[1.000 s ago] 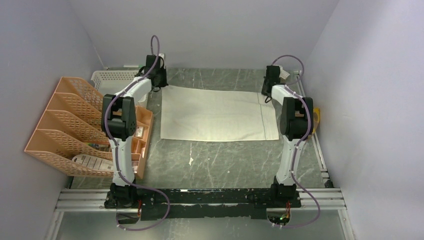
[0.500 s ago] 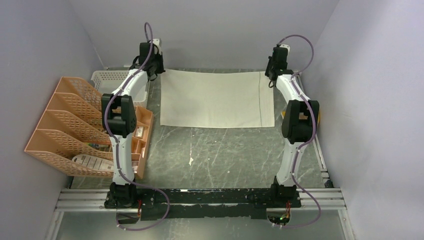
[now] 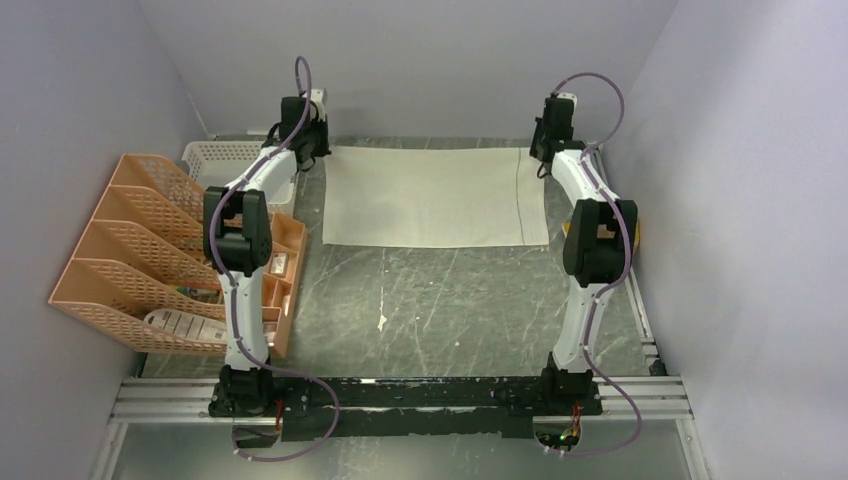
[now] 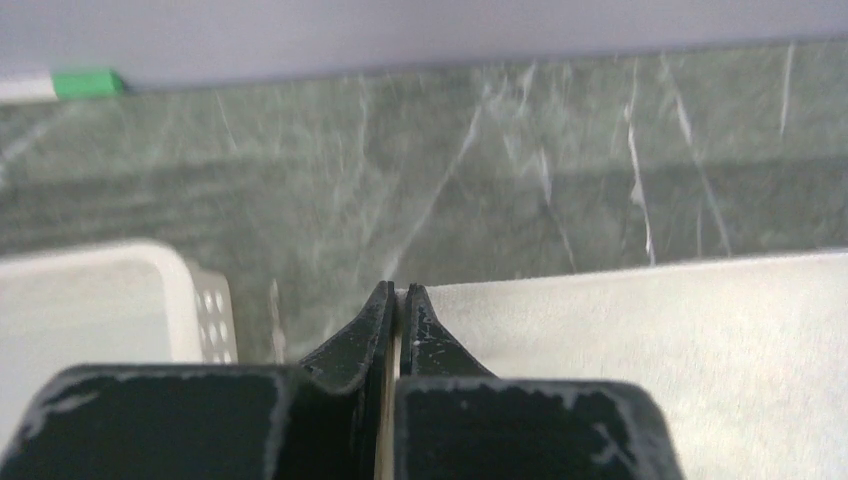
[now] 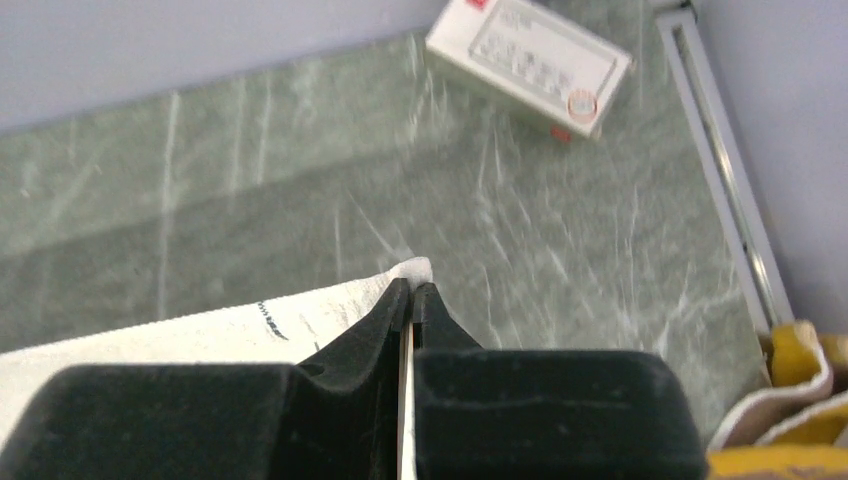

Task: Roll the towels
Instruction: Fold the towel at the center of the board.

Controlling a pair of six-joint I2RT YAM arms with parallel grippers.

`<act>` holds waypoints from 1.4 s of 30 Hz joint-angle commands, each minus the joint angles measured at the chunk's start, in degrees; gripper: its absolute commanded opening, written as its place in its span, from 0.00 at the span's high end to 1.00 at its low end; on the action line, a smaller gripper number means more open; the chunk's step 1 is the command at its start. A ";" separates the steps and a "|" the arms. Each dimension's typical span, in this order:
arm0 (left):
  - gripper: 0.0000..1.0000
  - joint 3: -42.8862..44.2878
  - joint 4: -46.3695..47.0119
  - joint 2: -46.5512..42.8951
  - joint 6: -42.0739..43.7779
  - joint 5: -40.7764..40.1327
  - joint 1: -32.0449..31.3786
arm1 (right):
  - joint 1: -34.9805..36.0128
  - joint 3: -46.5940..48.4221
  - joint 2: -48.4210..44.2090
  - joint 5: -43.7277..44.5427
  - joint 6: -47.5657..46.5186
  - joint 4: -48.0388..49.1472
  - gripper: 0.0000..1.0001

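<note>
Both far corners of towel (image 3: 430,200) clamped: left gripper (image 4: 398,293) on left corner, right gripper (image 5: 411,290) on right. Towel's far edge held up off the counter, near counter (image 3: 450,300) far edge.

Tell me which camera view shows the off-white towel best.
The top external view: there the whole off-white towel is seen spread out, with its stitched band near the right end. The left wrist view shows only the corner pinched in the left gripper; the right wrist view only the corner in the right gripper.
</note>
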 commanded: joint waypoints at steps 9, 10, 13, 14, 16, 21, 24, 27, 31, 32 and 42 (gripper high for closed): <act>0.93 -27.62 16.54 -16.80 -3.33 -5.00 -4.36 | 0.47 -21.69 -16.26 0.26 0.86 3.24 1.00; 0.93 -29.76 17.29 -17.80 -3.92 -5.39 -4.54 | 0.43 -23.56 -17.44 0.33 1.18 3.53 1.00; 0.93 -35.29 18.69 -20.35 -5.24 -6.38 -5.24 | 0.43 -29.85 -20.43 0.32 2.80 4.72 1.00; 0.93 -36.44 18.56 -20.86 -5.55 -6.87 -5.46 | 0.39 -31.77 -21.15 0.15 3.45 5.10 1.00; 0.93 -38.60 18.13 -21.85 -6.60 -7.76 -5.75 | 0.43 -34.75 -22.13 -0.31 4.25 5.50 1.00; 0.93 -43.12 16.95 -24.04 -10.04 -9.96 -5.76 | 0.39 -38.88 -22.12 0.62 5.81 4.61 1.00; 0.93 -44.13 15.43 -24.24 -11.69 -9.94 -5.67 | 0.12 -40.56 -21.73 2.10 6.34 4.31 1.00; 0.93 -45.01 14.21 -23.86 -13.87 -9.90 -5.61 | -0.99 -41.85 -21.40 2.12 7.40 4.38 1.00; 0.93 -46.85 13.13 -24.07 -17.44 -10.22 -4.41 | -4.01 -43.28 -21.81 0.64 9.49 4.56 1.00; 0.93 -47.43 13.17 -24.33 -17.90 -10.07 -3.84 | -4.83 -43.64 -22.12 -0.01 10.02 4.79 1.00; 0.93 -48.68 12.90 -28.10 -17.73 -6.75 0.48 | -7.66 -45.41 -23.33 -0.06 13.01 5.89 1.00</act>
